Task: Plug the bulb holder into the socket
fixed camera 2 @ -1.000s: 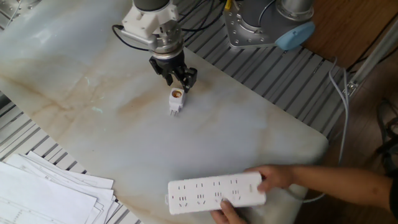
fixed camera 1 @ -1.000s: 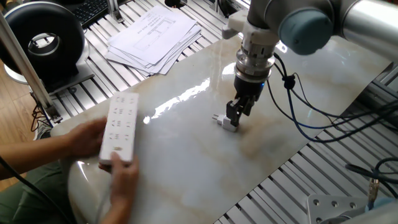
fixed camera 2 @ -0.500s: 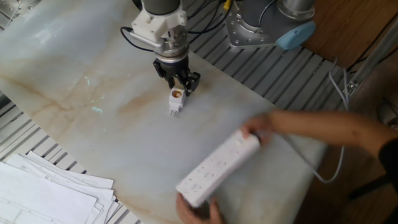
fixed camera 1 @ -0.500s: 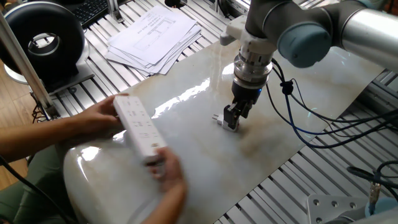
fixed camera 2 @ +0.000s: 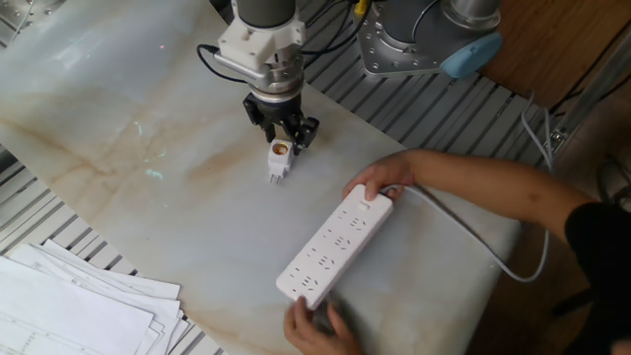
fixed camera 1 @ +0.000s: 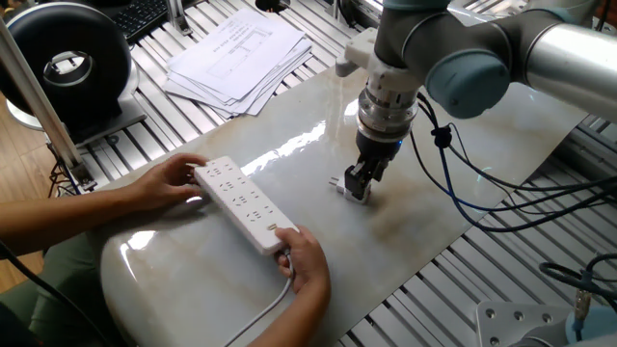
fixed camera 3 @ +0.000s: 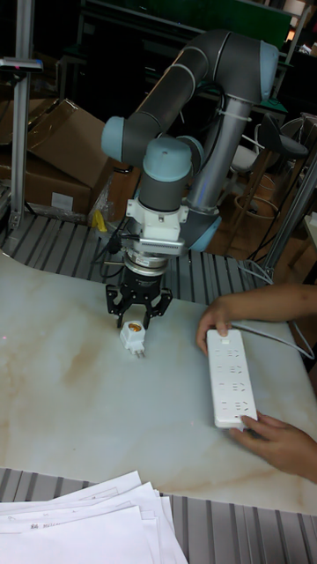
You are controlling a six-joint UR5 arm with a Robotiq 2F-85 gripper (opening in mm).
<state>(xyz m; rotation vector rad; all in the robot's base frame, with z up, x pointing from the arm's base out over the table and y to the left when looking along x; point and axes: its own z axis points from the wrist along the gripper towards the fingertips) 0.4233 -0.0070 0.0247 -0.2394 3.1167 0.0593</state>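
Pincer [fixed camera 1: 360, 179] low over the counter [fixed camera 1: 318, 241], fingers spread to either side of the bulb holder [fixed camera 1: 353, 189]; you can't tell from this side whether they press on it yet. It has dropped and crept a touch toward the holder over the last second. Bigger change: the person's hands have swung the socket [fixed camera 1: 243, 203] round from the counter's edge and laid it flat, one hand [fixed camera 1: 169, 183] at the far end, the other hand [fixed camera 1: 307, 268] at the cable end. Paper stack [fixed camera 1: 236, 53] lies well apart.

The other fixed view: pincer [fixed camera 2: 283, 131] straddles the top of the bulb holder [fixed camera 2: 279, 159], which lies with its orange-copper opening toward the pincer and prongs pointing away. Jaws look open, not clamped. Socket [fixed camera 2: 334, 243] now lies diagonal, near the holder but not touching, where it was earlier held at the counter's edge.

Tall fixed view: pincer [fixed camera 3: 137, 316] just above the bulb holder [fixed camera 3: 134, 338], fingers apart, holder resting on the counter. Socket [fixed camera 3: 231, 377] lies lengthwise off to the side, both hands on its ends.

Reading for you: the target has only just settled and is being steadied by hand. The grasp is not yet made. Expect to close on the holder first, then replan the approach to the socket's new place.
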